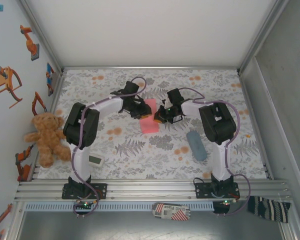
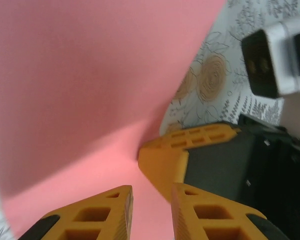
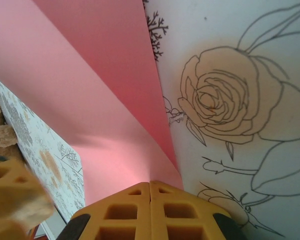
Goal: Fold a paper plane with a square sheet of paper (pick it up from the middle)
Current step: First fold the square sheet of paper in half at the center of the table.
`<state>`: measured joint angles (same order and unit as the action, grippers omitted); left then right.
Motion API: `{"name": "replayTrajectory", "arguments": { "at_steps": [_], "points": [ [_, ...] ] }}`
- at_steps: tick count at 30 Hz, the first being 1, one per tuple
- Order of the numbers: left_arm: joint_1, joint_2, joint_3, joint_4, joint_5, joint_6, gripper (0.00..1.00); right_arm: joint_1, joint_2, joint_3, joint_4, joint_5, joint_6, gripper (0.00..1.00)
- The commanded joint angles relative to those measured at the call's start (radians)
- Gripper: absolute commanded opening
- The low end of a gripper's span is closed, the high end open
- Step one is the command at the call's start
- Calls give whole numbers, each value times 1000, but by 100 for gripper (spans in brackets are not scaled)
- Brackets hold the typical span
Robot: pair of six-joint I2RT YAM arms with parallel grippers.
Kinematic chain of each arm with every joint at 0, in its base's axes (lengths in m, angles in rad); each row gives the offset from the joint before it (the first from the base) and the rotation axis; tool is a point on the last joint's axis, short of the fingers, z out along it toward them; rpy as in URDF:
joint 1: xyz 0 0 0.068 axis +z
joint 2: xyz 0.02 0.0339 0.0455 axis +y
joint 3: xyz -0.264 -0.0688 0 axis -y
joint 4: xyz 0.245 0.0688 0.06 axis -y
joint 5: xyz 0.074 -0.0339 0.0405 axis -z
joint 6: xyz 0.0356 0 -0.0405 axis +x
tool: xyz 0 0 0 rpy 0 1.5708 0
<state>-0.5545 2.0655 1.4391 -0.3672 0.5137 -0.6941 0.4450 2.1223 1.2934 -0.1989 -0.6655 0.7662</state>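
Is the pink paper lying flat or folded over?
Folded over: the paper bends into two layers meeting at the shut right claw.

Your table (image 1: 165, 82) wears a white cloth printed with grey ferns and orange blossoms. Take the grey-blue oblong pouch (image 1: 196, 145) as your mark: it lies flat on the right half, its long side running roughly front to back. Left of the pouch and a little farther back, the thin salmon-pink square sheet of paper (image 1: 151, 122) rests partly on the cloth (one part curls up off it). Well to the pouch's left, slightly nearer the front edge, lies a small white rectangular device with a grey screen (image 1: 95, 160). Farthest from the pouch, at the left edge, sits a brown plush teddy bear (image 1: 45, 137).
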Motion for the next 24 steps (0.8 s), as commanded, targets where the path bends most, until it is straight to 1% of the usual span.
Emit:
{"name": "replayTrajectory", "arguments": {
  "at_steps": [1,9,14,19,24],
  "points": [
    [8,26,6,65,13,-58,28,-2,145,-71,-223,238,-22,0],
    [40,64,-47,86,-7,-4,27,-2,153,-57,-250,250,-38,0],
    [80,56,-136,172,17,39,28,-2,157,-53,-263,260,-42,0],
    [134,35,-183,168,5,85,28,-4,158,-54,-275,268,-52,0],
    [182,4,-162,138,-12,113,28,-4,161,-54,-278,268,-57,0]
  ]
}}
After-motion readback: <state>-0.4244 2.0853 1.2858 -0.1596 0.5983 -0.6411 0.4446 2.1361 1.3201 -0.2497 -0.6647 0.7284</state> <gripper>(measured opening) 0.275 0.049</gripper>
